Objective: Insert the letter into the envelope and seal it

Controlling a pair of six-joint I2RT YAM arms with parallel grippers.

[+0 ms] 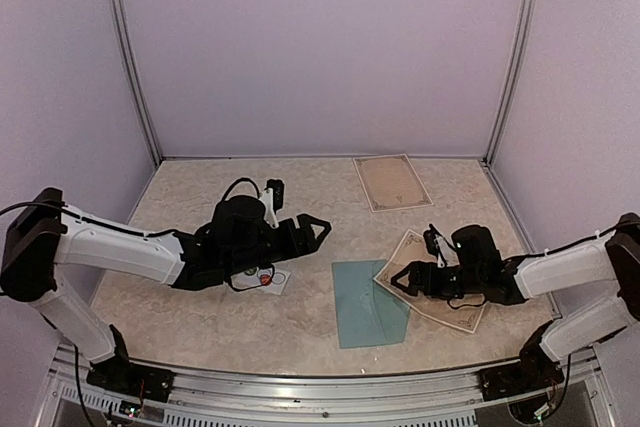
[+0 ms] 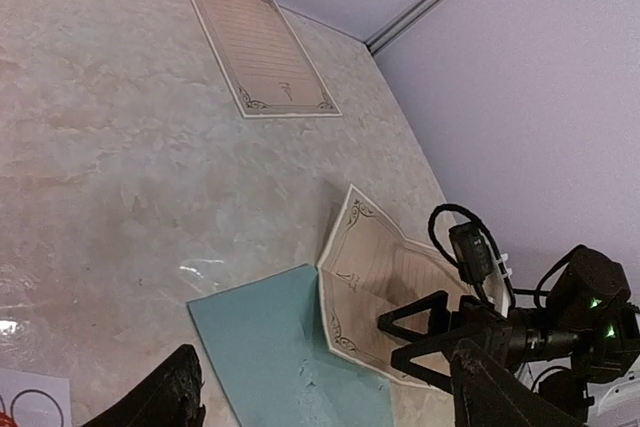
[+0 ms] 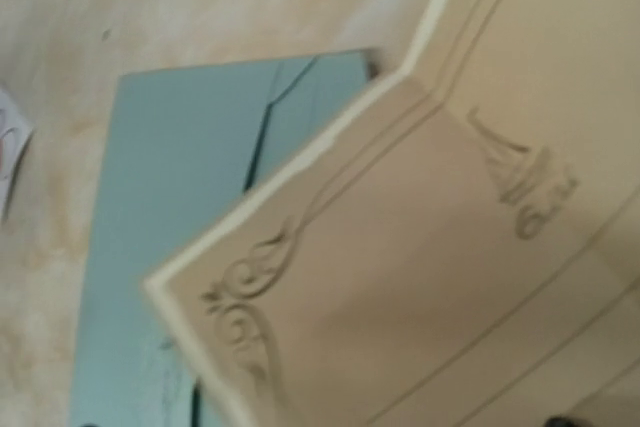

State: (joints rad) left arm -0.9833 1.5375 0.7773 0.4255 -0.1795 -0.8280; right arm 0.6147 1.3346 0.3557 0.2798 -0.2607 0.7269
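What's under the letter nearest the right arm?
The letter overlaps the right edge of the teal envelope with its left corner and hides that strip. The rest of the sheet sits over the table. Anything else beneath it is covered.

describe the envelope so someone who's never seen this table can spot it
On the beige table, look near the front edge, in the middle. The envelope lies flat there, the creased cream letter overlapping its right edge. It is the only teal thing; its neighbours are cream or white.
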